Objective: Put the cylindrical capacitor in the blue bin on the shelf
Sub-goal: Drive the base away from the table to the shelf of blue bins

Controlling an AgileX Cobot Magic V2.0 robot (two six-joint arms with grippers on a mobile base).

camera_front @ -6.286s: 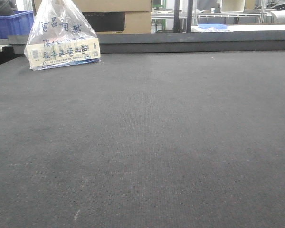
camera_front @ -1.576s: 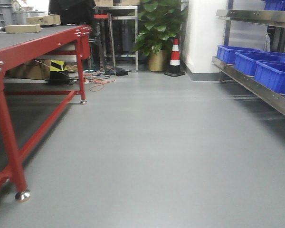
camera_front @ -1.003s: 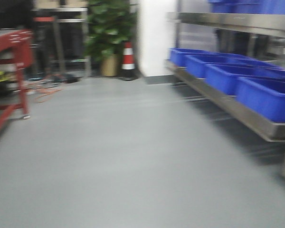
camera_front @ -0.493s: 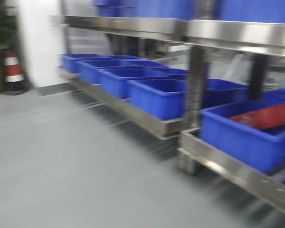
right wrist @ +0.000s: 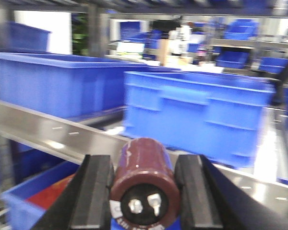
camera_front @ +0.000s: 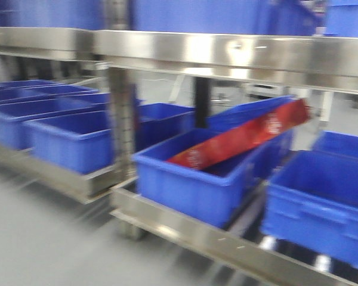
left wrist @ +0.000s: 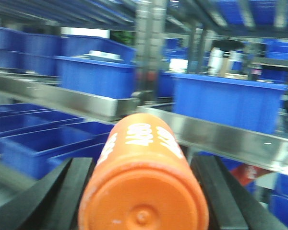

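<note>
A stainless-steel shelf (camera_front: 227,53) lined with blue bins fills the blurred front view, with a red packet (camera_front: 244,140) lying slantwise in the nearest blue bin (camera_front: 191,185). The pick-up looks done. The cylindrical capacitor (right wrist: 143,177), dark red-brown with 2 metal terminals on its end face, sits between the black fingers (right wrist: 93,191) of the right gripper (right wrist: 143,191). The fingers are closed to the can's width and press both its sides. Beyond the fingertips runs a shiny rail (right wrist: 62,132), with an upper bin (right wrist: 197,115) above and ahead of them. The left gripper (left wrist: 143,201) likewise clamps an orange cylinder (left wrist: 141,158) with white lettering; blur makes it hard to say whether that is a 2nd capacitor. What remains, by the look of it, is the placing itself: carry the capacitor over a bin's rim, lower it, and spread the fingers. The capacitor is not yet in any bin.
</note>
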